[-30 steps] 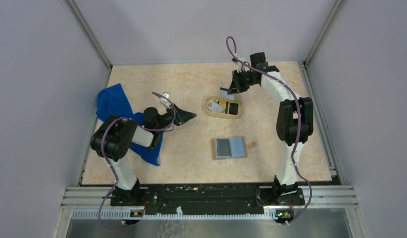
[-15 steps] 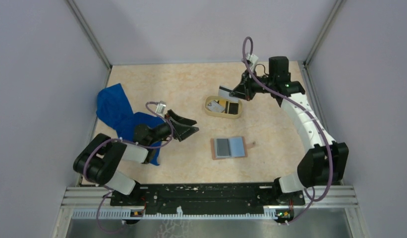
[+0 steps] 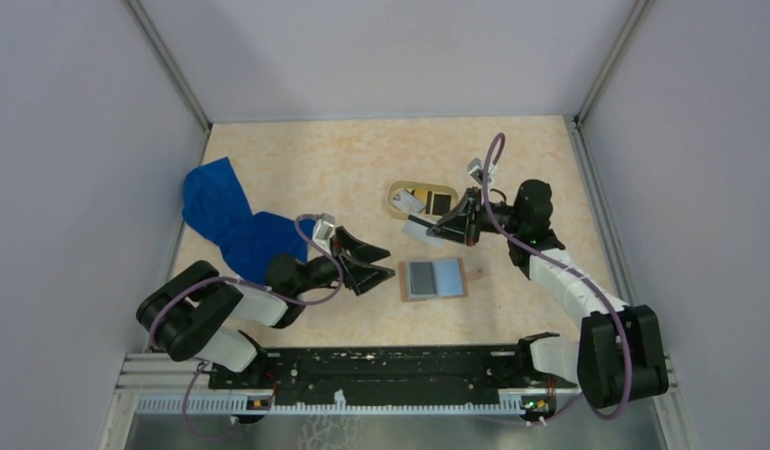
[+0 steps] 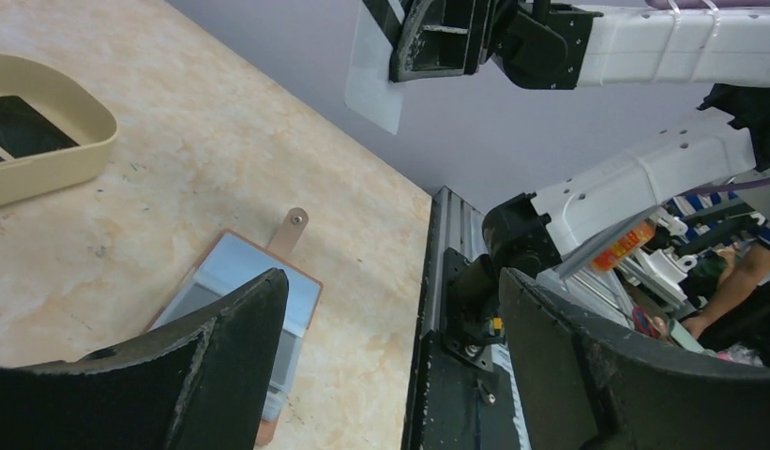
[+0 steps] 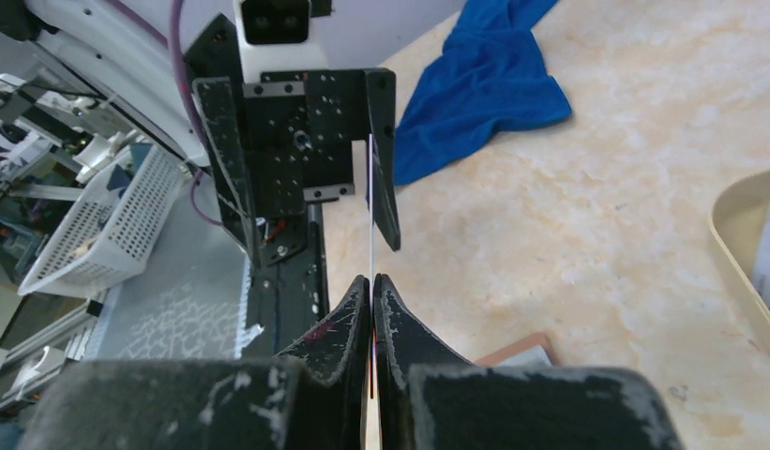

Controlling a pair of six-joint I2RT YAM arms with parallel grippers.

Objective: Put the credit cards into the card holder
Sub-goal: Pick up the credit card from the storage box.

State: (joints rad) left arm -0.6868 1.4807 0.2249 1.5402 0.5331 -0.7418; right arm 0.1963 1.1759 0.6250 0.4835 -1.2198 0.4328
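Note:
The card holder (image 3: 433,278) lies open on the table, grey-blue face up, and shows beyond my left fingertip in the left wrist view (image 4: 245,267). My left gripper (image 3: 392,265) (image 4: 390,281) stands open just left of it, nothing between its fingers. My right gripper (image 3: 437,227) (image 5: 372,279) is shut on a white credit card (image 3: 416,228) (image 4: 374,70), held above the table just behind the holder and seen edge-on (image 5: 371,206) in the right wrist view. A black credit card (image 3: 441,202) (image 4: 13,127) lies in the tan tray (image 3: 397,194).
The oval tan tray (image 4: 76,141) sits behind the holder and also holds a pale item (image 3: 410,201). A blue cloth (image 3: 233,223) (image 5: 479,84) lies at the left. The black base rail (image 4: 456,375) runs along the near edge.
My right arm swung from behind the tray down towards the holder with the white card. My left arm reached right to the holder's left edge and its jaws opened wide.

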